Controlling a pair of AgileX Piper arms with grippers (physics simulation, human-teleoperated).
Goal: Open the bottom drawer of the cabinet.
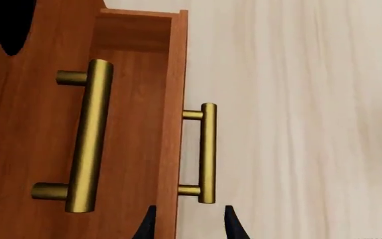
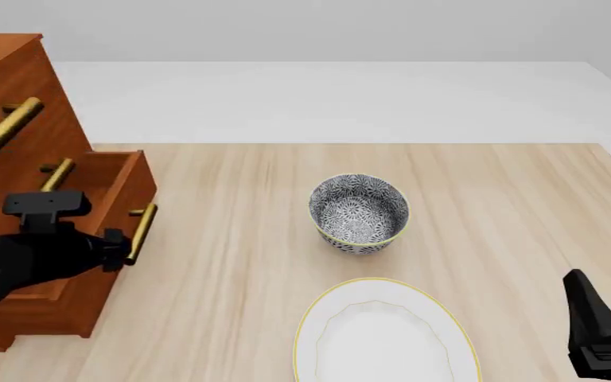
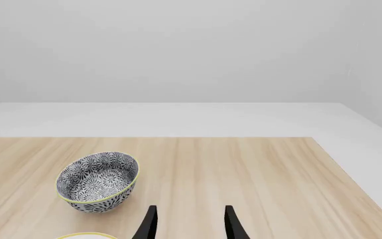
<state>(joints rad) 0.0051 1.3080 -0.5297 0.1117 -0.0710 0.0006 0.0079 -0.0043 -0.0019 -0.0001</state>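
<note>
The left pincer [image 1: 187,226] stands open. Its two dark fingertips straddle the near end of the brass bar handle [image 1: 208,152] without closing on it, and it holds nothing. In the front view the left arm [image 2: 29,259] lies across the cabinet's face with its tip at that handle.

The bottom drawer [image 2: 114,187] is already partly drawn out of the cabinet [image 2: 13,95], which stands at the left edge of the bench [image 2: 242,239]. The drawer's plain wood interior shows behind its front panel. The middle drawer's handle [image 1: 88,134] lies beside it, on a front that sits further back.

To complete the pull:
- Centre the bar between the fingers and close fully before moving.
- Draw straight out along the drawer's travel, avoiding any sideways load that could rack the box.

The right pincer [image 3: 187,224] also stands open and empty, well apart from the patterned bowl [image 2: 359,213] and the white plate [image 2: 385,338].
</note>
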